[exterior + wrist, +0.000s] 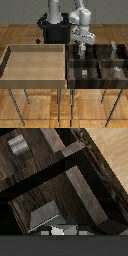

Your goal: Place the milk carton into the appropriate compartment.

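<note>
My gripper [82, 51] hangs over the back compartment of the dark wood divided bin [96, 62], on the side nearest the light bin. In the wrist view the milk carton [45, 215], a small grey-white box, sits right at my gripper [62, 232] and reaches down into that compartment between the dark dividers. The jaws look closed on its top. In the exterior view the carton is too small to make out between the fingers.
A large light wood bin [35, 75] stands on the exterior view's left. Small grey objects sit in other compartments of the dark bin [113, 48] [84, 73] [116, 71]; one also shows in the wrist view [18, 144]. The robot's black base [54, 31] is behind.
</note>
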